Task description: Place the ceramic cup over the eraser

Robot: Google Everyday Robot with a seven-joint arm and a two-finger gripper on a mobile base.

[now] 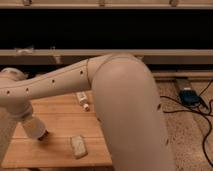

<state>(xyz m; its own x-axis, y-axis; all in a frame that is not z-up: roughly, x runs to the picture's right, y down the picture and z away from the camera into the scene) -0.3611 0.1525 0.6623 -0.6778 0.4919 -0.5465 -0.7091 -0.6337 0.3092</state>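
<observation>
My gripper is at the end of the arm, well above the left part of the wooden table. A whitish tapered shape there looks like the ceramic cup, tilted, with its lower end close to the tabletop. A small dark spot sits right at that lower end. I cannot tell whether this spot is the eraser or part of the gripper. My own arm fills the middle of the view and hides the right part of the table.
A white tube with a cap lies at the table's middle back. A pale whitish rectangular block lies near the front edge. A dark shelf runs behind the table. Cables and a blue box lie on the floor at right.
</observation>
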